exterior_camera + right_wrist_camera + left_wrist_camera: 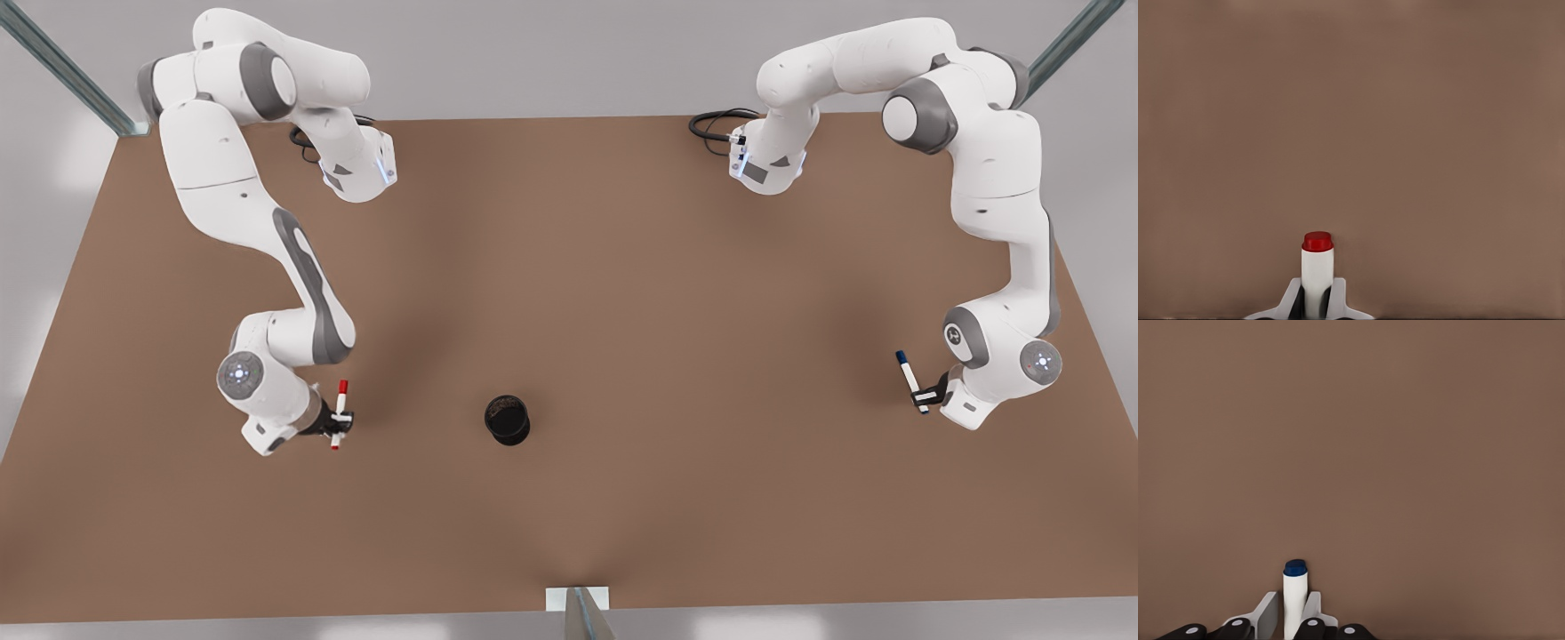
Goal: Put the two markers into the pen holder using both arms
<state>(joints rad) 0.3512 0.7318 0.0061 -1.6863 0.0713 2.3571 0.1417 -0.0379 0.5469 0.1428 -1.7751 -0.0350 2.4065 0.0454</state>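
A: Nearest the camera in the front view, what stands on the brown table (pixel 569 293)?

B: The pen holder (pixel 508 420), a small black cup, upright, roughly at 6 o'clock of the table's middle. Nothing touches it.

A: And the red-capped marker (pixel 339 414)?

B: At 9 o'clock of the pen holder, well apart from it. The right gripper (pixel 337 418) is clamped on its white barrel about midway. The red cap points toward 12 o'clock in the front view, the red end toward 6.

A: Confirmed from the wrist?

B: Yes. The right wrist view shows the right gripper (pixel 1316 300) with white fingertips (pixel 1292 298) pressed on either side of the red-capped marker (pixel 1317 273), one red end facing the camera, bare table (pixel 1405 133) behind.

A: The other side?

B: The blue-capped marker (pixel 911 380) sits at 3 o'clock of the pen holder, much farther off, near the table's edge on the front view's right. The left gripper (pixel 926 395) grips its lower barrel; the dark blue cap tilts toward 11 o'clock.

A: Wrist check?

B: The left wrist view shows the left gripper (pixel 1293 620) closed on the blue-capped marker (pixel 1295 600), blue cap toward the camera, fingertips (pixel 1269 613) snug against the barrel, table (pixel 1405 453) beyond.
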